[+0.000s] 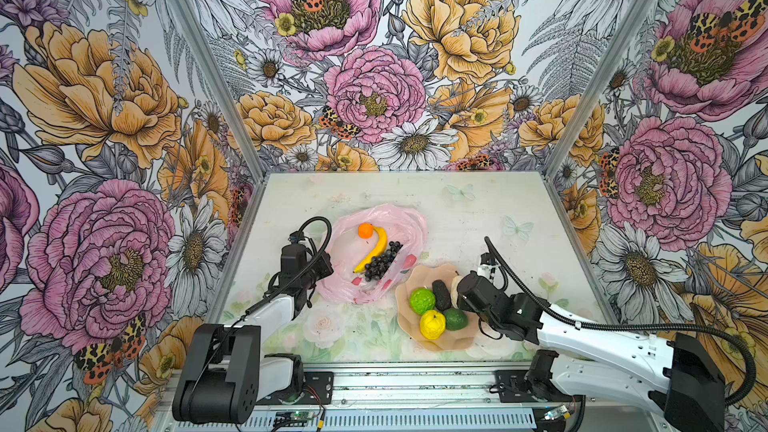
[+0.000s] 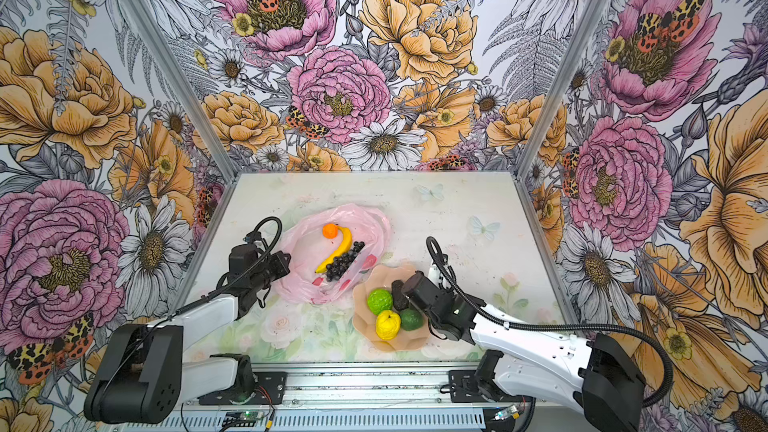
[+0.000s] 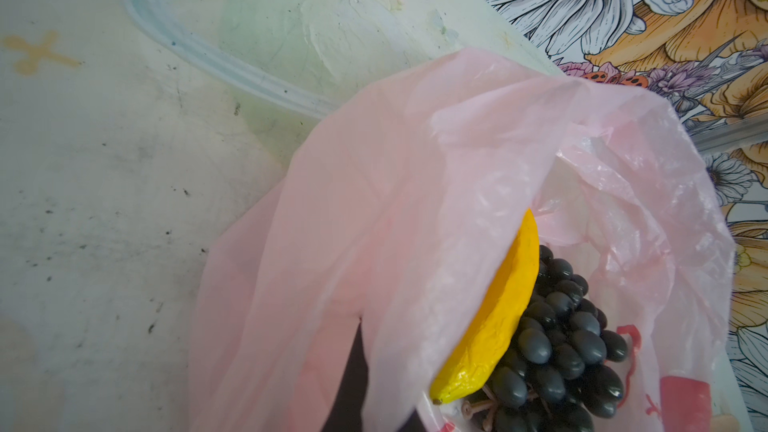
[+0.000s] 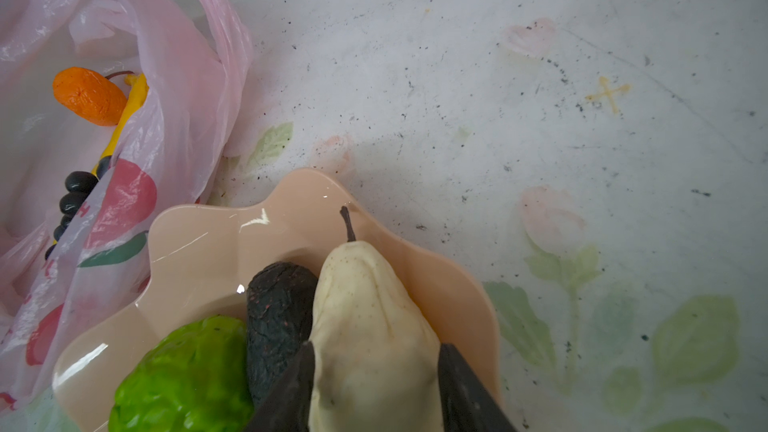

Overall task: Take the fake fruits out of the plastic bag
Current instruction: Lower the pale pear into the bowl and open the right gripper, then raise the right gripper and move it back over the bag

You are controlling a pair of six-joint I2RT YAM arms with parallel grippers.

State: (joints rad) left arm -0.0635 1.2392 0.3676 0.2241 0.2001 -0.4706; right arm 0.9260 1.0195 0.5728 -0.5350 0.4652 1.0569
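Progress past halfway: five plastic fruits (image 1: 422, 301) are set on peach scalloped plate (image 1: 420, 275) near worktop (image 1: 498, 209) front edge. Pale plastic pear (image 4: 365, 305) among them is gripped by right hand (image 4: 376, 347). Small orange (image 1: 365, 230), yellow banana (image 1: 377, 248) and dark grape bunch (image 1: 380, 263) are left in crinkly pink plastic bag (image 1: 409, 222) mid-worktop, its edge pinched by closed left hand (image 1: 327, 273).

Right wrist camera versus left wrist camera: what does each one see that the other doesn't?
Only the right wrist view shows the peach plate holding the pale pear, dark avocado and bumpy green citrus, plus the orange. Only the left wrist view shows the brown grape stems and a faded blue printed ring. Both show the plastic bag, banana, grapes and the table.
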